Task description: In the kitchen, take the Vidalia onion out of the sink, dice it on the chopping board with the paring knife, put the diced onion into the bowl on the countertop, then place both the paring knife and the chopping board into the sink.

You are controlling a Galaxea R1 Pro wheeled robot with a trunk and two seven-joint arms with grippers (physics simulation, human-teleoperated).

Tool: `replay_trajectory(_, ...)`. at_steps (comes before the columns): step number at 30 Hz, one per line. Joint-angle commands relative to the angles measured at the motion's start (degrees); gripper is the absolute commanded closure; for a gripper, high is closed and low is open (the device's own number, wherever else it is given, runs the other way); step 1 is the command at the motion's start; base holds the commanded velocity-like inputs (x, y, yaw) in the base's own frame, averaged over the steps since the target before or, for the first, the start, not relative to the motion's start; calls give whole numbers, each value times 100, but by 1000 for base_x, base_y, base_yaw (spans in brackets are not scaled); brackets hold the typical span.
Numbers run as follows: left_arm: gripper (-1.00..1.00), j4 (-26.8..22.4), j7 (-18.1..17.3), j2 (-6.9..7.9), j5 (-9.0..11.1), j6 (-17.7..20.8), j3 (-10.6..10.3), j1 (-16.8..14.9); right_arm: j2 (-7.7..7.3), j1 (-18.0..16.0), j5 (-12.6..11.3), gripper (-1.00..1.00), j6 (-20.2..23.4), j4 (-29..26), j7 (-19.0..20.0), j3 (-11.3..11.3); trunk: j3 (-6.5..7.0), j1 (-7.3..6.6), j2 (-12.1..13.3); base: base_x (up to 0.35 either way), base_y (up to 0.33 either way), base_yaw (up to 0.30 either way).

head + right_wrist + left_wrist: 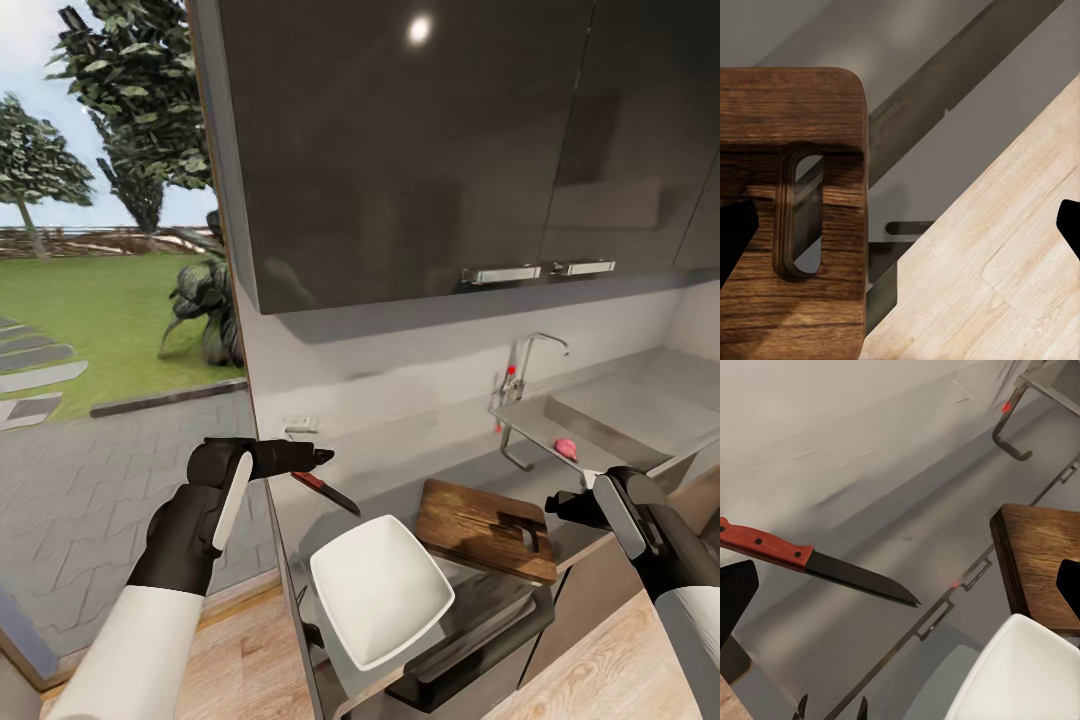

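- Overhead, the head view has the left gripper (pixel 322 457) hovering by the paring knife (pixel 326 490), nothing held; I cannot tell its jaw gap here. The right gripper (pixel 556 505) sits at the chopping board (pixel 487 528) edge. A pink onion (pixel 566 448) lies in the steel sink (pixel 640 415); the white square bowl (pixel 380 590) rests on the grey countertop (pixel 400 485) under dark glossy cabinets (pixel 440 150)
- Left wrist view: jaws spread wide and empty; the orange-red-handled knife (pixel 817 562) lies flat, apart from the board (pixel 1039 562) and bowl (pixel 1020 675)
- Right wrist view: jaws wide, empty, above the board's slot handle (pixel 799 214), which overhangs the grey counter's edge
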Motion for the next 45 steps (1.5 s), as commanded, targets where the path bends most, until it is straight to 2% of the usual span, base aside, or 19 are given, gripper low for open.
replay_trajectory(1,-100,-3,-8,-2,1,28,3,-4,-1,-3,-61,-100,15,-5,-51,0,-9,3,-9,0,0,0)
replay_trajectory(21,-100,-3,-8,-2,1,27,3,-4,-1,-3,-61,-100,15,-5,-49,9,-20,3,-9,0,0,0)
replay_trajectory(45,-100,-3,-8,-2,1,27,3,-4,-1,-3,-61,-100,15,-3,-49,8,-219,3,-9,0,0,0)
